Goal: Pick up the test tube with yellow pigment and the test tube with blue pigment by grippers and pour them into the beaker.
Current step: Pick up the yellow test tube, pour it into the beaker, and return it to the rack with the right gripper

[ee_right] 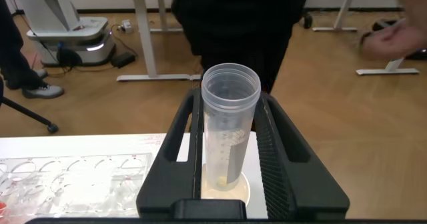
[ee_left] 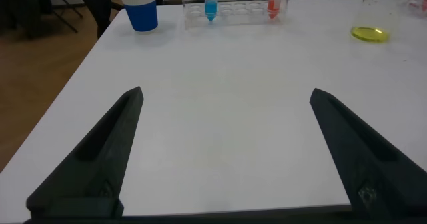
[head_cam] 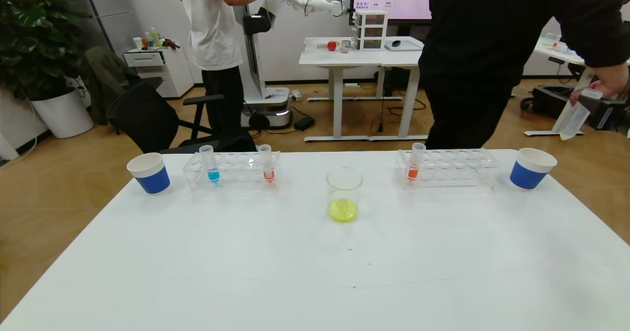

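Right gripper [ee_right: 230, 164]: clamped on the emptied yellow tube [ee_right: 229, 127], above a paper cup. Left gripper [ee_left: 223, 151]: spread wide, empty, low over the near-left table [ee_left: 220, 84]. Blue tube [head_cam: 210, 163]: upright in far-left rack [head_cam: 231, 171]; light, smooth, probably slippery; grasp below its rim. Beaker [head_cam: 343, 194]: centre, holding yellow liquid; fragile.

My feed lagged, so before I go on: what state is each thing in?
Left end effector: open, empty.
Right end effector: shut on yellow tube, nearly drained.
Beaker: upright, yellow liquid inside.
Blue tube: upright in rack.
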